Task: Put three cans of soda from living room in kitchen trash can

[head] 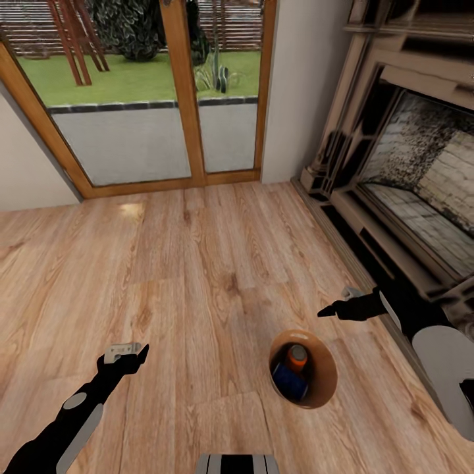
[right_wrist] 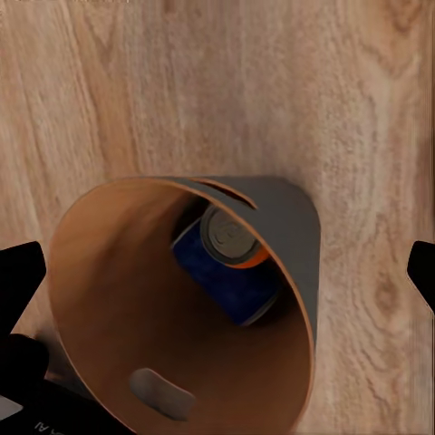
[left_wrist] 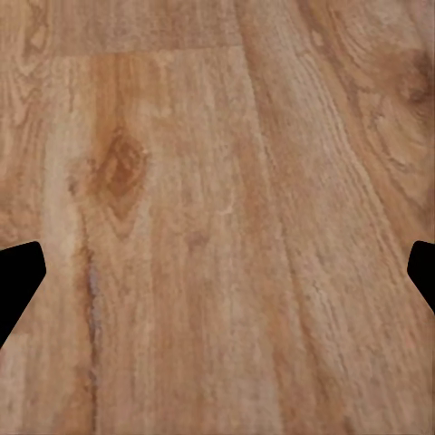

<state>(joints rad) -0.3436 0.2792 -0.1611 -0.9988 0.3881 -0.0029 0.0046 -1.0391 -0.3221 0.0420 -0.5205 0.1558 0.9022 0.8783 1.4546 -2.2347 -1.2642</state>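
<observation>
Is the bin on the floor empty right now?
No, the right wrist view looks down into the tan bin and shows a blue can and an orange can lying at its bottom.

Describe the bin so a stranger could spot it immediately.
Start at the fireplace on the right wall, then look down to the wood floor before it. The trash can stands there alone: a round tan tapered bin holding a blue can and an orange can.

The tan-brown tapered trash can (head: 322, 385) stands upright on the light wood plank floor of the living room, near the fireplace. Inside it lie a blue soda can (head: 289, 382) and an orange soda can (head: 297, 357) with a silvery top, touching each other.
</observation>
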